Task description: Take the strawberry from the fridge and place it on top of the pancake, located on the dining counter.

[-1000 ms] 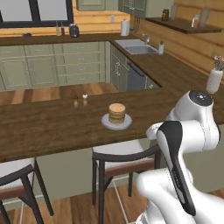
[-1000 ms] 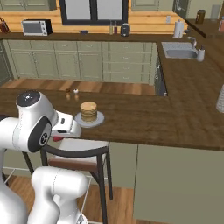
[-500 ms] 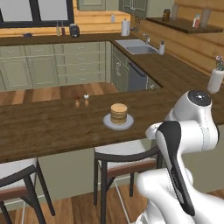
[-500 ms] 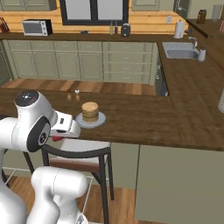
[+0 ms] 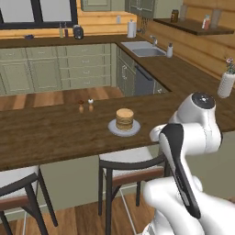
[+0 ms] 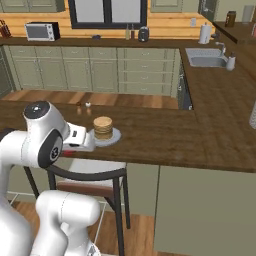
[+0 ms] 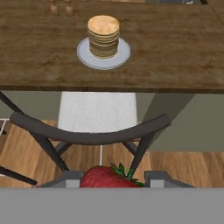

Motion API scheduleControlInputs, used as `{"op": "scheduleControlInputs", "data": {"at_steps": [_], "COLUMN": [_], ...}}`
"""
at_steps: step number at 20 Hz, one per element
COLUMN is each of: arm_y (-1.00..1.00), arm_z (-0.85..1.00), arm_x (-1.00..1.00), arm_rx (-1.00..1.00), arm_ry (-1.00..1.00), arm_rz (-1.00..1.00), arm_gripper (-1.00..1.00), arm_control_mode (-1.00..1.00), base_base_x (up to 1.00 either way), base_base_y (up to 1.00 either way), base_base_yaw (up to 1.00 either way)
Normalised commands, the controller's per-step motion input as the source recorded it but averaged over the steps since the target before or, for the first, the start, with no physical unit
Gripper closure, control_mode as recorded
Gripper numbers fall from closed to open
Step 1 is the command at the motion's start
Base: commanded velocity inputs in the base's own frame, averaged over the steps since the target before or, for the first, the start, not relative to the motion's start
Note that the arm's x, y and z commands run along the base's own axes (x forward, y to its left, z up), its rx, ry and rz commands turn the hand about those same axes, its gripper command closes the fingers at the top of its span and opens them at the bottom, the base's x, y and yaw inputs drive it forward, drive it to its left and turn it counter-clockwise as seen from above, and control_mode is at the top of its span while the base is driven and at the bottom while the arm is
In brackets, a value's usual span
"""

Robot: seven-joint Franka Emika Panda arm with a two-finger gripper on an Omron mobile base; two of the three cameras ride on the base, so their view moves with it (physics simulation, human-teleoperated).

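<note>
Presently catalogued, one moment at the dining counter:

Strawberry — red, green leaves at its right shoulder, clamped between the two grey fingers of the gripper in the hand view. Its lower half is cut off at the bottom of that view, so the full shape cannot be judged. In the right base view a sliver of red is seen beneath the hand, probably the same fruit.

Pancake — tan stack on a white plate, set on the dark wood near the counter's front edge. It is seen well ahead of the held fruit in the hand view, untouched.

Stool — a dark curved backrest and pale seat, placed between gripper and counter; its legs are partly hidden behind the fruit and fingers. A second stool is cut by the left edge of the left base view.

Two small shakers — behind the plate; tops cropped in the hand view, details too small to make out.

Sink — on the far counter.
</note>
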Motion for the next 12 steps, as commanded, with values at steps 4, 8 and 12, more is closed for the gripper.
{"op": "scheduleControlInputs", "data": {"at_steps": [4,8,12], "arm_y": [0.09,0.18,0.04], "arm_z": [0.04,0.23,0.11], "arm_x": [1.0,1.0,1.0], "arm_rx": [0.0,-0.02,-0.02], "arm_ry": [-0.01,0.0,0.0], "arm_rz": [0.03,0.06,0.05], "arm_gripper": [1.0,1.0,1.0], "arm_control_mode": [-1.0,-1.0,-1.0], "base_base_x": [0.0,0.0,0.0], "base_base_y": [0.0,0.0,0.0], "base_base_yaw": [0.0,0.0,0.0]}}
